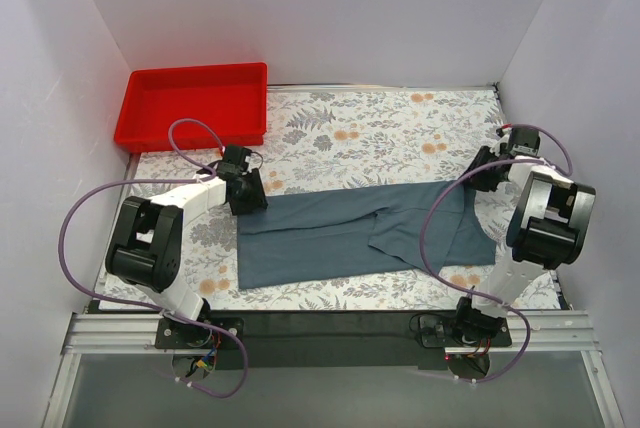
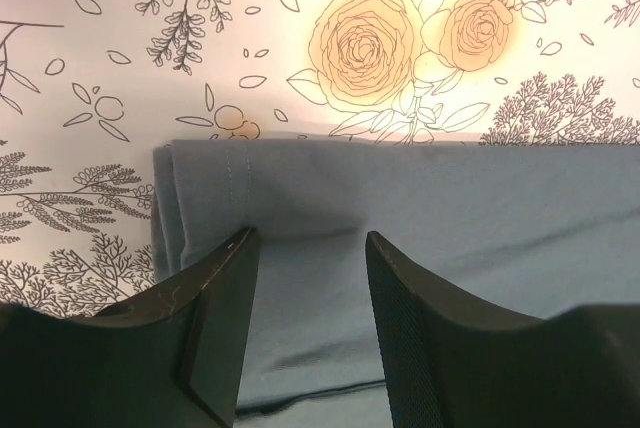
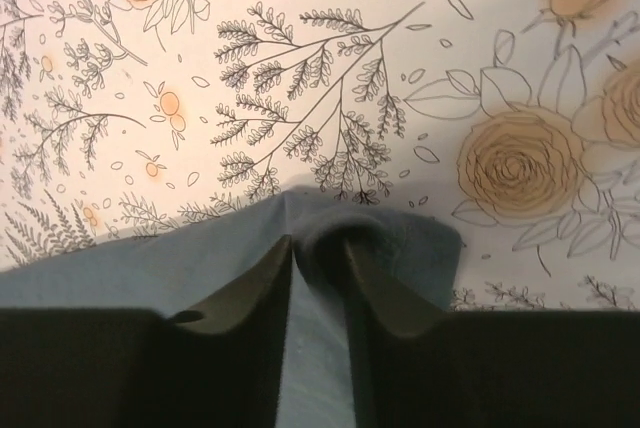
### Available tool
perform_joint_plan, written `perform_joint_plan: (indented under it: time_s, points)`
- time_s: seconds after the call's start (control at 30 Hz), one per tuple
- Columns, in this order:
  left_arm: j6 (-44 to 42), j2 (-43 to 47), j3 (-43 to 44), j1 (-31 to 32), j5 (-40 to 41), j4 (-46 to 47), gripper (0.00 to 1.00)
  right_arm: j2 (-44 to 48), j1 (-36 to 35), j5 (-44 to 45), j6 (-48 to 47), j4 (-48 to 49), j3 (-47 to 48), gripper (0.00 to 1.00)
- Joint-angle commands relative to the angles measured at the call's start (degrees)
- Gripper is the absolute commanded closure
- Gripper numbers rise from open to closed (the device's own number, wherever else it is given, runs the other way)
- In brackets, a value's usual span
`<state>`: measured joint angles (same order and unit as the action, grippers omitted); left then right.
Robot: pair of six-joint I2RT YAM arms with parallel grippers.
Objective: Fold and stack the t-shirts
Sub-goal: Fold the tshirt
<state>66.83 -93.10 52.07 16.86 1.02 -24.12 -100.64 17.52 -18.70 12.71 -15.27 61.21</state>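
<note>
One slate-blue t-shirt (image 1: 330, 238) lies mid-table, folded lengthwise into a wide band running left to right, with a doubled flap overlapping on its right half. The fabric is mostly smooth with a few creases near the overlap. The left gripper (image 1: 246, 196) sits at the band's far left corner. In the left wrist view its fingers (image 2: 215, 298) are spread apart over the hemmed edge, cloth visible between them, and nothing is clamped. The right gripper (image 1: 482, 168) is at the far right corner. In the right wrist view it (image 3: 318, 248) is pinching the t-shirt, with a ridge of fabric puckered up around and between the nearly closed tips. The table (image 1: 380, 128) carries a floral-print cover, with orange roses and grey line-drawn leaves. A red tray (image 1: 195, 70) rests at the far left corner of the table, well apart from the shirt. Purple cables loop off both arms.
</note>
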Motion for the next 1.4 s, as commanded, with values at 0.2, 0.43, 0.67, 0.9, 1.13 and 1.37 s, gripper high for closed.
perform_joint_plan:
  time_s: [0.2, 0.43, 0.67, 0.9, 1.13, 1.37]
  points:
    - [0.85, -1.03, -3.2, -4.73, 1.8, -0.23, 0.58, -5.7, 3.48, -2.31, -3.92, 2.96, 5.75, 0.99]
    - [0.67, -2.26, -2.86, -5.09, 0.48, -0.14, 0.58, -13.34, 3.93, -4.06, -8.66, 2.26, 14.27, 0.99]
    - [-0.73, -1.65, -0.49, -5.0, -3.45, -0.31, 0.53, -18.19, 3.49, -9.51, -9.55, -1.16, 21.4, 0.96]
    - [-1.17, 2.57, 3.73, -3.59, -6.73, -1.72, 0.44, -11.26, 1.73, -4.69, -10.16, -5.56, 18.87, 0.75]
    - [-2.58, 9.6, 5.32, -1.22, -4.36, -4.53, 0.32, 6.49, -1.61, 5.42, -3.67, -9.34, 8.06, 0.61]
    - [-4.16, 14.87, 3.65, 0.72, -4.01, -5.33, 0.3, 24.51, -1.87, 4.65, 3.36, -15.93, -10.12, 0.61]
